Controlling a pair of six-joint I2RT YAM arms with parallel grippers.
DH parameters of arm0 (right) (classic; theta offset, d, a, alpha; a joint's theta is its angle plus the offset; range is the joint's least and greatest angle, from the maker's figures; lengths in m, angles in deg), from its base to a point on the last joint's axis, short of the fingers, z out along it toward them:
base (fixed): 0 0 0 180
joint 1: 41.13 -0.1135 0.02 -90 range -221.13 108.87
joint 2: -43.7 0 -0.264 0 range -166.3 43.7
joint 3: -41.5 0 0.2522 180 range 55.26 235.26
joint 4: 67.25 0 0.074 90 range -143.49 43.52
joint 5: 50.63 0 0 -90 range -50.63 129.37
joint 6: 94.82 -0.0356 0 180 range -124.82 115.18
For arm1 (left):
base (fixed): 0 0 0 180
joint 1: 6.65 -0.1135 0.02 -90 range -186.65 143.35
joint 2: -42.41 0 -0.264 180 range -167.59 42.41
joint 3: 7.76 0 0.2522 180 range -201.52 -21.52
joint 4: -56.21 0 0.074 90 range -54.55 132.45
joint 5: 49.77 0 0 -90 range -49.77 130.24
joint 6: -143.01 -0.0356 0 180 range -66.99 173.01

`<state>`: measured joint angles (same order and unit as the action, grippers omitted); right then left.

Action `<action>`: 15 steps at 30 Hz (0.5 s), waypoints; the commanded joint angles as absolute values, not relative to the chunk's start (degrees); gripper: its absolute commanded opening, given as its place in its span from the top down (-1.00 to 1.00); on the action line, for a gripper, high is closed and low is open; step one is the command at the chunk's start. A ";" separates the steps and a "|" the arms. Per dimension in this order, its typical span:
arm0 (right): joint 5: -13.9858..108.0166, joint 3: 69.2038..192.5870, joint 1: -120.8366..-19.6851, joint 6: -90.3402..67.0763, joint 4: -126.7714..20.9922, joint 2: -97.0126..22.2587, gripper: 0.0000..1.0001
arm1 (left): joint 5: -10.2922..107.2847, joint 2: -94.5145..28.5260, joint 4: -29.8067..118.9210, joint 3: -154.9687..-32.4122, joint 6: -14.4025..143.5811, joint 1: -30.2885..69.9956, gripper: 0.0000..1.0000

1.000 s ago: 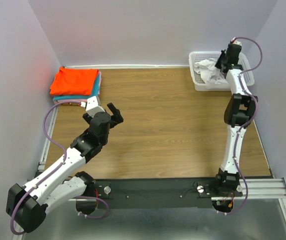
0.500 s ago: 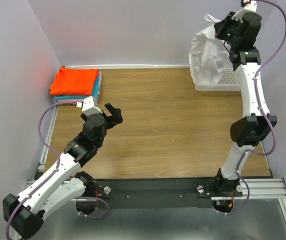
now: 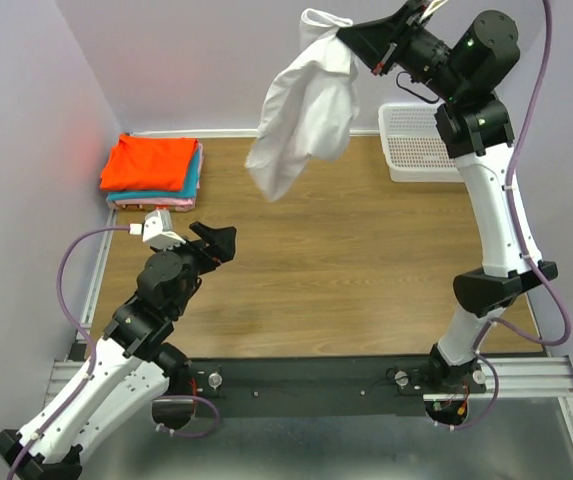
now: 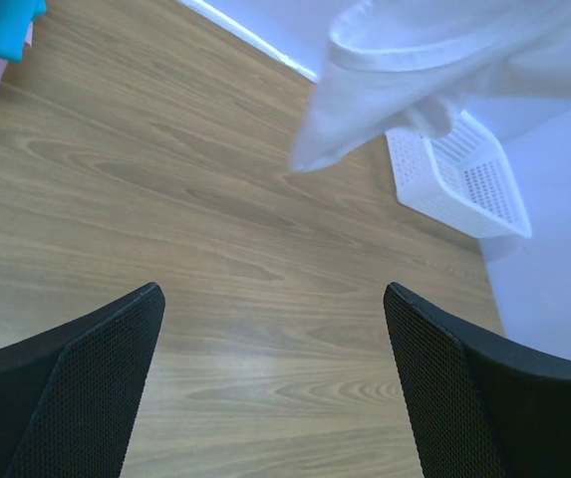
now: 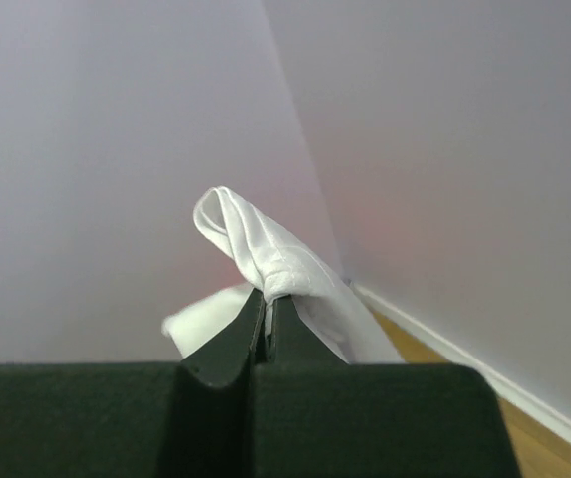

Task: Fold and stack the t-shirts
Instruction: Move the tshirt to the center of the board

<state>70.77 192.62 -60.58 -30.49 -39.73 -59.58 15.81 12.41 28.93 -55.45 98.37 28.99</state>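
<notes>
A plain white t-shirt (image 3: 304, 110) hangs in the air above the back of the table. My right gripper (image 3: 351, 40) is shut on a bunched edge of it (image 5: 265, 261), held high near the back wall. It also shows in the left wrist view (image 4: 434, 70), dangling above the wood. A folded stack sits at the back left: an orange-red shirt (image 3: 150, 162) on top, a teal one (image 3: 196, 170) under it, a pink one (image 3: 136, 204) at the bottom. My left gripper (image 3: 218, 240) is open and empty, well above the left of the table, its fingers (image 4: 76, 388) wide apart.
A white plastic mesh basket (image 3: 428, 143) stands at the back right, also in the left wrist view (image 4: 459, 179). Purple-grey walls close the table at the back and both sides. The wooden tabletop (image 3: 346, 270) lies bare between the arms.
My right gripper has lifted the white shirt out of the basket and swung it up and left over the table. My left arm has moved only a little.
</notes>
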 commanded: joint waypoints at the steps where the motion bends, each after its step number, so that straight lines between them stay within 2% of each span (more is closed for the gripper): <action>1: 73.93 182.83 -61.35 -32.07 -40.04 -55.98 0.91 | 16.68 14.28 23.39 -54.48 104.24 28.95 -0.97; 5: 60.07 156.48 -61.26 -25.57 -40.13 -43.77 0.75 | 14.75 15.34 17.86 -54.04 109.07 28.95 -0.97; 7: 42.95 138.87 -61.26 -26.78 -40.39 -36.47 0.70 | 13.17 15.25 15.39 -54.39 111.10 28.95 -0.97; 9: 25.68 128.08 -61.09 -28.72 -40.30 -33.13 0.63 | 12.12 14.99 12.24 -54.83 113.03 28.86 -0.97; 10: 17.48 119.60 -60.56 -30.81 -40.21 -31.11 0.34 | 11.41 14.55 10.48 -54.92 115.04 28.95 -0.97; 12: 13.92 113.65 -59.68 -33.63 -40.04 -29.69 -0.39 | 11.32 13.76 9.94 -54.66 115.85 28.86 -0.97; 13: 13.71 109.62 -59.59 -33.99 -39.86 -29.42 -0.99 | 11.41 13.32 9.93 -54.57 116.20 28.86 -0.97; 15: 15.02 107.48 -59.59 -34.96 -39.69 -29.25 -1.00 | 12.80 10.96 11.50 -53.87 115.68 28.86 -0.97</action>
<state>28.81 113.21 -60.09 -31.45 -39.79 -31.10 14.02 13.44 13.39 -54.89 112.82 28.99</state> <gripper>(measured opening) 0.919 0.984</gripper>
